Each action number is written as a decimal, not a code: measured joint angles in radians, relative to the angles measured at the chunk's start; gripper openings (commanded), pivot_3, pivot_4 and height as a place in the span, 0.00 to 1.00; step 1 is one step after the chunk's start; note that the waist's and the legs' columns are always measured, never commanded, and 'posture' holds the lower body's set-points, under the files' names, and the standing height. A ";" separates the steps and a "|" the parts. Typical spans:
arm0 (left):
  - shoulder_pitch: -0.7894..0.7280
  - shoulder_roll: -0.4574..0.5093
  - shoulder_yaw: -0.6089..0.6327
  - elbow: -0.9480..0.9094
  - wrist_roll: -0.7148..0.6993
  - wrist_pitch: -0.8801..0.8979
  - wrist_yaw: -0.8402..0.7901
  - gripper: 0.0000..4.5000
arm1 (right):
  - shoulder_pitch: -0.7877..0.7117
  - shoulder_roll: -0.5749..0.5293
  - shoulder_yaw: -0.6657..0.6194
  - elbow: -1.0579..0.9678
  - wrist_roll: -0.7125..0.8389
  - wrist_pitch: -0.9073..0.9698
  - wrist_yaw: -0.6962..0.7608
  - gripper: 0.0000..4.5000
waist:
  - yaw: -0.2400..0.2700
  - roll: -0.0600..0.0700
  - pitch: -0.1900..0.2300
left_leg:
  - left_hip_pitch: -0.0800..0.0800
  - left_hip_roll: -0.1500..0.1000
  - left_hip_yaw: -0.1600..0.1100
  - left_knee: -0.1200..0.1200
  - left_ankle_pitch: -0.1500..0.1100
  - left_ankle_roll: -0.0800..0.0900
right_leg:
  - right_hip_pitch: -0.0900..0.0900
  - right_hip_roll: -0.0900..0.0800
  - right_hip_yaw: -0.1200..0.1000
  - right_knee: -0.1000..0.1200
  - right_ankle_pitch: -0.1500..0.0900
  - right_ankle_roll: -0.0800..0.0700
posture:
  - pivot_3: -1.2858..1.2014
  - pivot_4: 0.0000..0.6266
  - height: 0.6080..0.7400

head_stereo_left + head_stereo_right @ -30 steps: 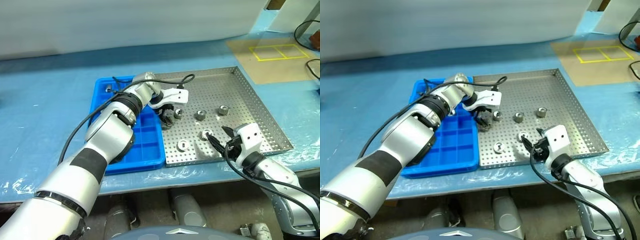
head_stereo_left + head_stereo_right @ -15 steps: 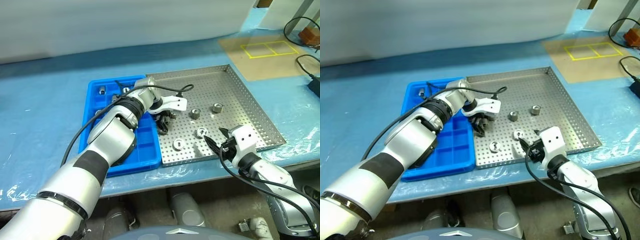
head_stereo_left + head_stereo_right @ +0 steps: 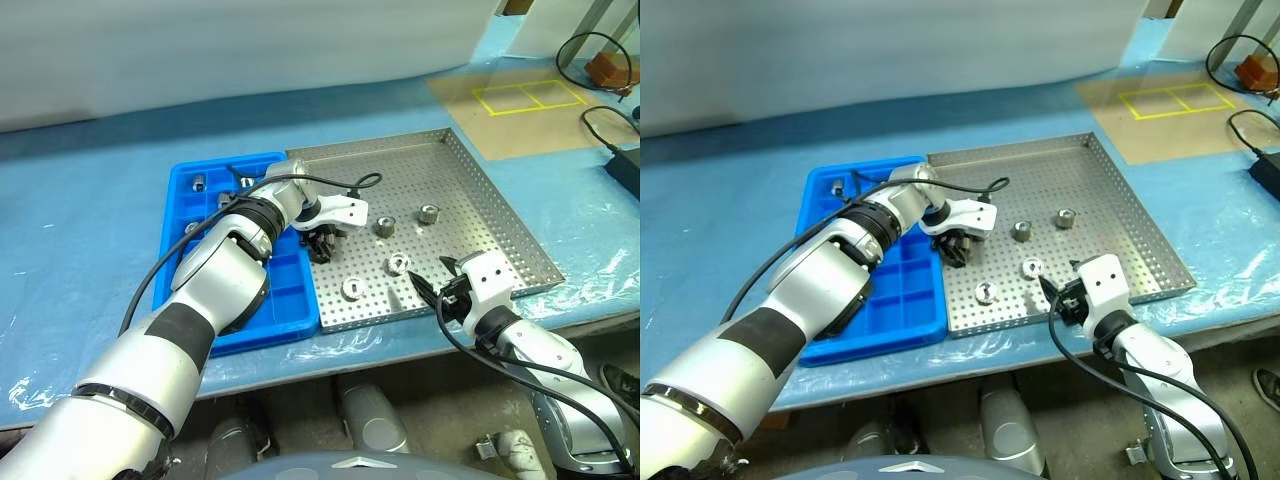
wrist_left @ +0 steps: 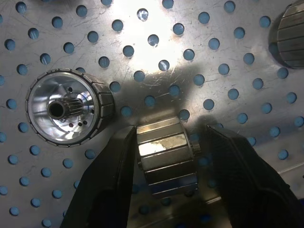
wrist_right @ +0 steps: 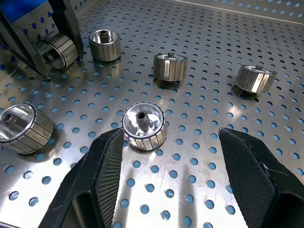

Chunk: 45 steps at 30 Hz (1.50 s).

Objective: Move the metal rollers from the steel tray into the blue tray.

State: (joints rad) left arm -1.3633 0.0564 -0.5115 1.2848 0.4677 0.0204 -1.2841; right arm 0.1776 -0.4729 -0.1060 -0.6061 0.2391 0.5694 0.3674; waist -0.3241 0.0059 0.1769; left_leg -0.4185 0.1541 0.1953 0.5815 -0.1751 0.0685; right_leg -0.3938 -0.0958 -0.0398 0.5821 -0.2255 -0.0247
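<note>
Near the steel tray's edge that meets the blue tray, the left gripper now stands low over the perforated floor with its two black fingers drawn in around one metal roller lying on its side; a second ago they were spread wider above that spot. One finger looks to be against the roller's end, while a narrow gap seems to remain at the other, so I judge the grasp closing but not yet proven firm, and the roller is still on the steel tray. Next would come the lift and carry across. A second roller stands just beside it. Right gripper hangs with fingers wide apart, empty, over another roller near the tray's front edge. Other rollers remain loose on the steel tray, and a few small ones sit in the blue tray's far compartments. The left arm covers much of the blue tray, so its count is unclear.
</note>
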 measured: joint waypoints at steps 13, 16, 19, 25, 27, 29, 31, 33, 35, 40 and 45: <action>0.026 0.046 0.033 -0.020 -0.039 -0.010 -0.063 0.29 | -0.046 -0.001 0.009 0.011 -0.002 -0.003 0.027 0.73 | -0.018 0.000 0.000 | 0.000 -0.001 -0.006 0.000 0.000 0.000 | 0.006 -0.004 -0.011 -0.004 0.000 0.000 | 0.25 0.24 1.00; 0.031 0.083 0.065 -0.051 -0.073 -0.017 -0.099 0.29 | -0.064 -0.002 0.009 0.014 0.012 -0.002 0.052 0.73 | -0.017 0.000 0.000 | -0.001 -0.001 -0.008 0.000 0.000 0.000 | 0.006 -0.004 -0.013 -0.004 0.000 0.000 | 0.26 0.24 1.00; 0.029 0.113 0.148 -0.110 -0.154 -0.014 -0.111 0.29 | -0.092 -0.013 0.004 0.024 0.025 -0.002 0.077 0.73 | -0.013 0.000 0.001 | -0.003 -0.001 -0.009 0.000 0.000 0.000 | 0.006 -0.004 -0.014 -0.004 0.000 0.000 | 0.28 0.24 1.00; 0.054 0.204 0.318 -0.377 -0.359 -0.002 -0.165 0.29 | -0.191 -0.050 -0.004 0.079 0.076 -0.017 0.168 0.73 | 0.009 0.001 0.002 | -0.001 -0.001 -0.009 0.000 0.000 0.001 | 0.006 -0.005 -0.014 -0.002 0.000 -0.001 | 0.32 0.24 1.00; 0.111 0.242 0.353 -0.501 -0.427 0.038 -0.200 0.29 | -0.267 -0.073 -0.002 0.103 0.090 -0.018 0.202 0.73 | 0.018 0.002 0.002 | 0.000 -0.001 -0.009 0.000 0.000 0.000 | 0.006 -0.005 -0.014 0.001 0.000 -0.001 | 0.33 0.24 1.00; 0.170 0.274 0.367 -0.606 -0.478 0.097 -0.228 0.29 | -0.327 -0.084 -0.003 0.127 0.105 -0.020 0.231 0.73 | 0.035 0.002 0.003 | 0.001 0.000 -0.009 0.000 0.001 0.000 | 0.006 -0.005 -0.014 0.005 0.000 -0.001 | 0.35 0.24 1.00; 0.298 0.368 0.389 -0.808 -0.547 0.220 -0.257 0.29 | -0.450 -0.083 0.039 0.182 0.125 -0.021 0.286 0.73 | 0.039 0.004 0.006 | 0.003 0.001 -0.010 0.000 0.003 -0.004 | 0.005 -0.004 -0.013 0.008 0.000 -0.001 | 0.37 0.24 1.00; 0.401 0.443 0.407 -0.952 -0.603 0.308 -0.271 0.29 | -0.528 -0.084 0.064 0.209 0.137 -0.029 0.333 0.73 | 0.057 0.006 0.008 | 0.003 0.002 -0.011 -0.001 0.005 -0.006 | 0.005 -0.003 -0.014 0.010 0.000 -0.002 | 0.39 0.24 1.00; 0.492 0.500 0.430 -1.059 -0.640 0.371 -0.261 0.29 | -0.575 -0.083 0.100 0.226 0.148 -0.034 0.380 0.73 | 0.092 0.007 0.009 | 0.004 0.005 -0.014 -0.001 0.007 -0.009 | 0.006 -0.001 -0.016 0.012 -0.001 -0.004 | 0.41 0.24 1.00; 0.629 0.590 0.507 -1.230 -0.709 0.482 -0.150 0.29 | -0.672 -0.048 0.202 0.312 0.160 -0.038 0.483 0.73 | 0.210 0.009 0.011 | 0.003 0.007 -0.014 -0.001 0.010 -0.014 | 0.002 0.001 -0.016 0.021 -0.005 -0.011 | 0.46 0.24 1.00; 0.764 0.645 0.595 -1.339 -0.768 0.537 -0.041 0.29 | -0.725 -0.014 0.272 0.379 0.162 -0.057 0.575 0.73 | 0.311 0.009 0.011 | 0.006 0.011 -0.013 -0.005 0.013 -0.022 | -0.001 0.003 -0.016 0.026 -0.008 -0.016 | 0.49 0.24 1.00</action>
State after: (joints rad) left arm -0.5990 0.7013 0.0832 -0.0542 -0.2999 0.5578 -1.3249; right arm -0.5470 -0.4871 0.1660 -0.2275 0.4014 0.5123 0.9419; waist -0.0132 0.0153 0.1882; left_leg -0.4128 0.1653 0.1823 0.5768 -0.1619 0.0463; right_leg -0.3951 -0.0924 -0.0556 0.6083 -0.2338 -0.0408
